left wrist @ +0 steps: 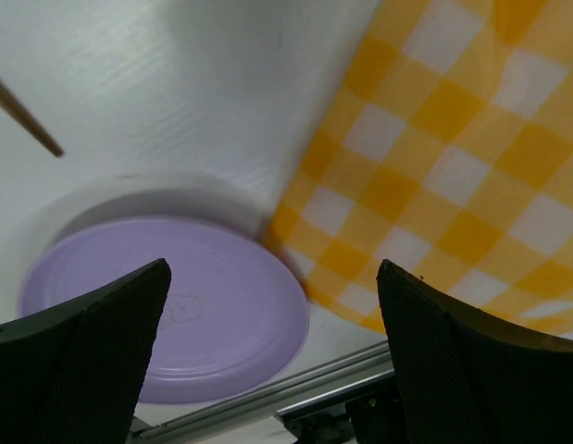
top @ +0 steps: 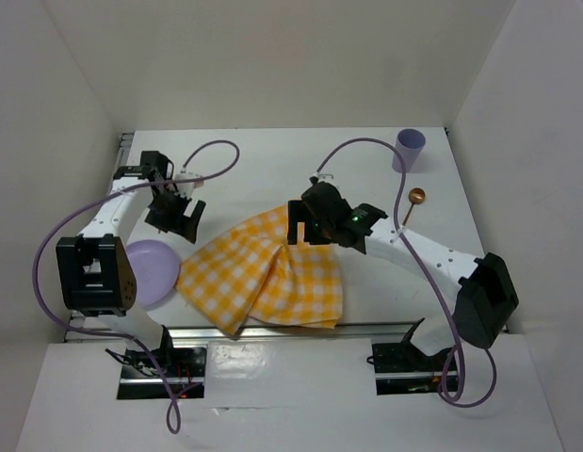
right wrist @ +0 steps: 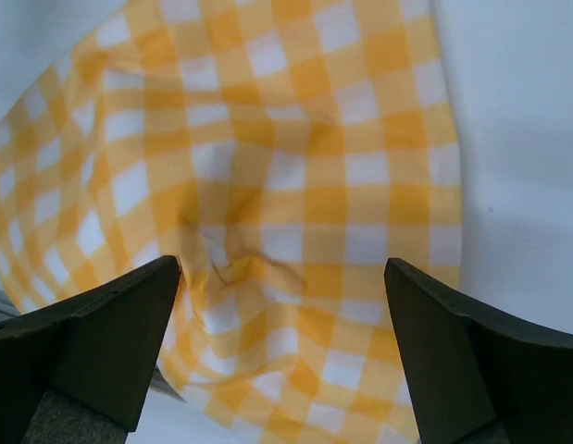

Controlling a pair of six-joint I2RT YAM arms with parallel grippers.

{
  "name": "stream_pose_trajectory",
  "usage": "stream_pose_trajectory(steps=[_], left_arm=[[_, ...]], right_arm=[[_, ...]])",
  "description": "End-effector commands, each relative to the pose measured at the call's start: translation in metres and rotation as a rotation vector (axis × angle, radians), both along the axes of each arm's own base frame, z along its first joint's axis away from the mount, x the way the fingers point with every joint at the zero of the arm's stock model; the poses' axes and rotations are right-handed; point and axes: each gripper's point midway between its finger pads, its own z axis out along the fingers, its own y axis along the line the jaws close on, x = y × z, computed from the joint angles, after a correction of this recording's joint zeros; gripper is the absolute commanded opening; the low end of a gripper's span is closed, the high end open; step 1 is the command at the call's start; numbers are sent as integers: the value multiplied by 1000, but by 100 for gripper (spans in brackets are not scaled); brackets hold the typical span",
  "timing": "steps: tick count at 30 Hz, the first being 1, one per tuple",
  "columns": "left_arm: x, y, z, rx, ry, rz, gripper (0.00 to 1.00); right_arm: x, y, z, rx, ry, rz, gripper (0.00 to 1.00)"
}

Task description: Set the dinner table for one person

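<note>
Cloth [top: 267, 273] noted rumpled at lower centre on table [top: 272, 160], plate [top: 150, 268] just beside at left. Left gripper [left wrist: 272, 277] and right gripper [right wrist: 281, 268] found spread, nothing pinched; right held over cloth.

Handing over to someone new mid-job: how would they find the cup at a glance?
Start at the large white tabletop and go to its far right corner. The pale lavender cup stands there upright, just behind a small brown spoon. It is the only tall thing; the flat lavender plate of the same colour lies near left.
</note>
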Motion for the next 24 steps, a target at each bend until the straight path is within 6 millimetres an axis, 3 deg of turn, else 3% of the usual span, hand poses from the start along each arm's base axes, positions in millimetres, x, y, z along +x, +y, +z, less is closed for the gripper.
stream_pose_trajectory(steps=[1,3,4,5,6,7,8,11,12,14,16,19,20,22,23,24], left_arm=[[-12,-6,-16,36,36,-105,97],[-17,-8,-16,46,55,-117,97],[-18,-8,-18,47,72,-126,97],[-21,-6,-18,55,84,-125,97],[-21,-7,-18,69,85,-132,97],[-29,-3,-24,92,113,-119,97],[-32,-3,-27,103,125,-127,97],[-47,-5,-39,139,166,-130,96],[-47,-8,-37,140,151,-138,96],[-53,-8,-34,137,144,-118,96],[-52,-8,-27,137,113,-116,96],[-53,-10,-27,124,107,-98,96],[-53,-8,-27,135,107,-96,96],[-53,-9,-27,133,109,-85,96],[-53,-9,-27,133,109,-85,96],[-51,-6,-30,148,110,-82,96]], right_arm=[[47,6,58,-4,-231,-19,100],[80,-1,58,-27,-252,27,100],[103,5,81,27,-274,23,100],[119,3,79,33,-251,25,100],[136,3,45,8,-159,25,100],[162,-4,58,39,-175,12,100],[178,-3,25,9,-123,17,100],[211,-3,6,-8,-117,30,100],[217,-1,-28,-42,-60,38,100],[226,-1,-44,-59,-36,50,100],[222,3,-75,-36,38,84,100],[214,12,-81,14,54,128,100],[200,12,-94,3,82,138,100],[193,16,-85,11,47,158,100],[178,13,-100,-13,85,162,100],[175,11,-101,-14,86,162,100]])
